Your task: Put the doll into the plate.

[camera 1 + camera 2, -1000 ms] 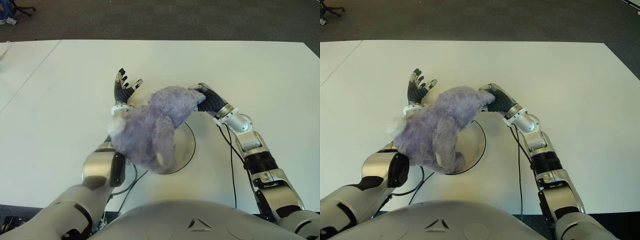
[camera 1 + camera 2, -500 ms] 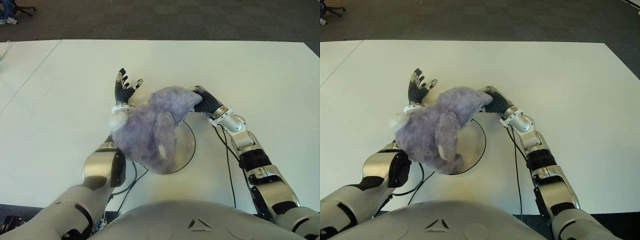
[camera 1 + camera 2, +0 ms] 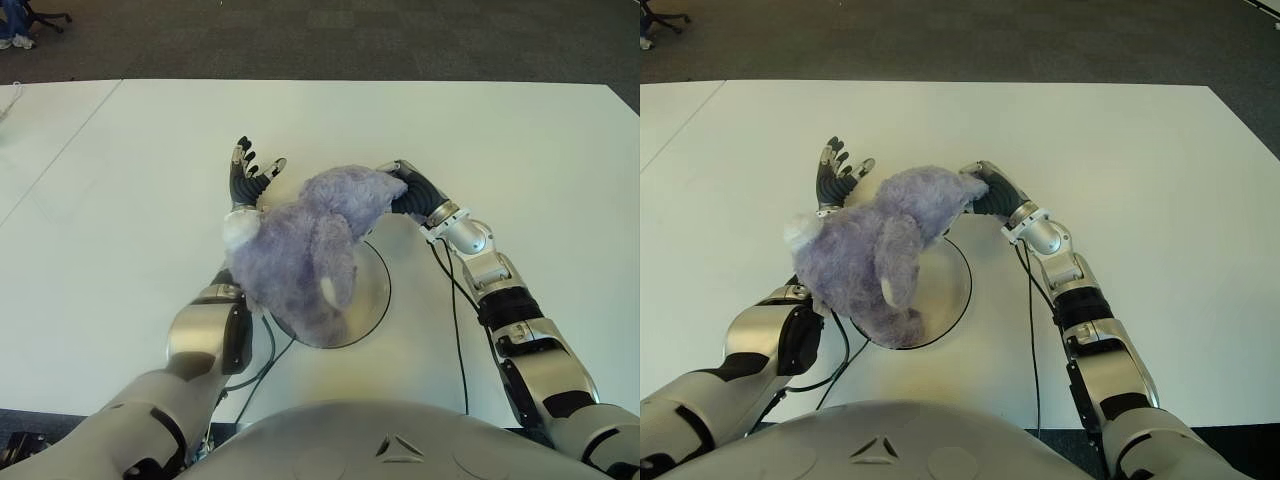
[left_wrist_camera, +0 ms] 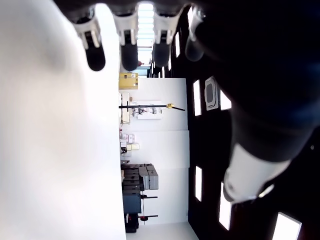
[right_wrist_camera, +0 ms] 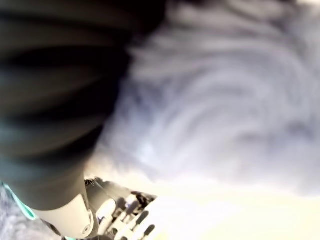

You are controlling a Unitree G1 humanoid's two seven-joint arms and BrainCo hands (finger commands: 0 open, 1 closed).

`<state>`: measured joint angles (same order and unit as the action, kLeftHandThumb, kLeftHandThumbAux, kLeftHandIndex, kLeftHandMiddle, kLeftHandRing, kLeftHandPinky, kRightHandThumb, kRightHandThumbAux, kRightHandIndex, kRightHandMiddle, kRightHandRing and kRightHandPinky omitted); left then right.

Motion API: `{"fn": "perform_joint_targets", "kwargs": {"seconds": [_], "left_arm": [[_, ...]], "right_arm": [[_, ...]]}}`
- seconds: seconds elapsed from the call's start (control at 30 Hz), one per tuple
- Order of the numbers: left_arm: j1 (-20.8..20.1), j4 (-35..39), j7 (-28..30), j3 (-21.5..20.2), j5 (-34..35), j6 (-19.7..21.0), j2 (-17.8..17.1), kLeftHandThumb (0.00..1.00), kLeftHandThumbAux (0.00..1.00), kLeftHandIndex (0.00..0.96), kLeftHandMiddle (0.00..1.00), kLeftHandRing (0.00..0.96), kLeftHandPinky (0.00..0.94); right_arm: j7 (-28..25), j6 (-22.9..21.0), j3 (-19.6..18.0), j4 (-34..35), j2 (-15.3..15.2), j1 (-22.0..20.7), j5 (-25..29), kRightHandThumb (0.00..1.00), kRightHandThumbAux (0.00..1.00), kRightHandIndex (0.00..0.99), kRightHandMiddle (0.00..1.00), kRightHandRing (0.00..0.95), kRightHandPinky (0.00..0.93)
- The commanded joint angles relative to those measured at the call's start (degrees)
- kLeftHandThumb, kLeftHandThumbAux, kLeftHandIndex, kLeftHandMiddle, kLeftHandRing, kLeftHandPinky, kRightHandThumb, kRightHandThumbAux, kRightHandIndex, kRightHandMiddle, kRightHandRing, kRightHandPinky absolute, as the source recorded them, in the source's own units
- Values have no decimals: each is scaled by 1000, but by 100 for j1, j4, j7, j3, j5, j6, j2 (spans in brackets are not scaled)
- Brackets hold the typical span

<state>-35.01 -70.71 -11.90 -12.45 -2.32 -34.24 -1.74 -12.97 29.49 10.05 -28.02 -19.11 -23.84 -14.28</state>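
Observation:
A fluffy purple doll [image 3: 300, 255] with a white tail tuft hangs slanted over the left half of a round clear plate [image 3: 374, 288] on the white table. My right hand [image 3: 402, 192] is shut on the doll's far right end, and purple fur [image 5: 225, 90] fills its wrist view, pressed against the dark fingers [image 5: 55, 75]. My left hand [image 3: 250, 175] shows just beyond the doll's left side. Its fingers [image 4: 125, 50] are spread and hold nothing. The doll hides my left wrist. I cannot tell whether the doll touches the plate.
The white table [image 3: 520, 140] stretches wide on all sides. A black cable [image 3: 455, 300] runs along my right forearm near the plate. Dark carpet [image 3: 300, 40] lies beyond the far edge, with a chair base [image 3: 40, 15] at the far left.
My right hand has drawn the doll's end slightly farther away and its forearm has swung inward. The doll now covers a little less of the plate. The left hand has not moved.

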Motion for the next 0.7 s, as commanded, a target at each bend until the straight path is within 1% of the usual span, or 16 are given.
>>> {"fn": "perform_joint_targets", "kwargs": {"seconds": [0.03, 0.17, 0.37, 0.53, 0.6, 0.7], "left_arm": [[886, -580, -50, 18, -1, 529, 352, 20, 770, 44, 88, 97, 124], [901, -579, -43, 19, -1, 525, 356, 23, 767, 37, 79, 85, 103], [905, -579, -50, 49, -31, 555, 339, 28, 771, 35, 80, 87, 107], [891, -580, -68, 59, -45, 560, 331, 33, 772, 37, 82, 88, 109], [891, -579, -71, 53, -41, 547, 333, 35, 770, 38, 81, 85, 105], [890, -579, -62, 42, -28, 546, 337, 39, 769, 40, 79, 83, 101]], "right_arm": [[-6, -310, -43, -38, 30, -169, -9, 233, 746, 768, 886, 887, 899], [178, -513, -23, 24, -16, -217, -237, 230, 742, 773, 885, 888, 899], [315, -759, 6, -4, -43, -293, -442, 225, 739, 772, 883, 887, 895], [306, -855, 8, -352, -31, -474, -461, 224, 737, 769, 881, 882, 889], [292, -842, -3, -767, -17, -664, -424, 234, 738, 757, 875, 876, 882], [274, -809, -18, -1126, -2, -832, -371, 245, 736, 750, 871, 871, 878]]}}
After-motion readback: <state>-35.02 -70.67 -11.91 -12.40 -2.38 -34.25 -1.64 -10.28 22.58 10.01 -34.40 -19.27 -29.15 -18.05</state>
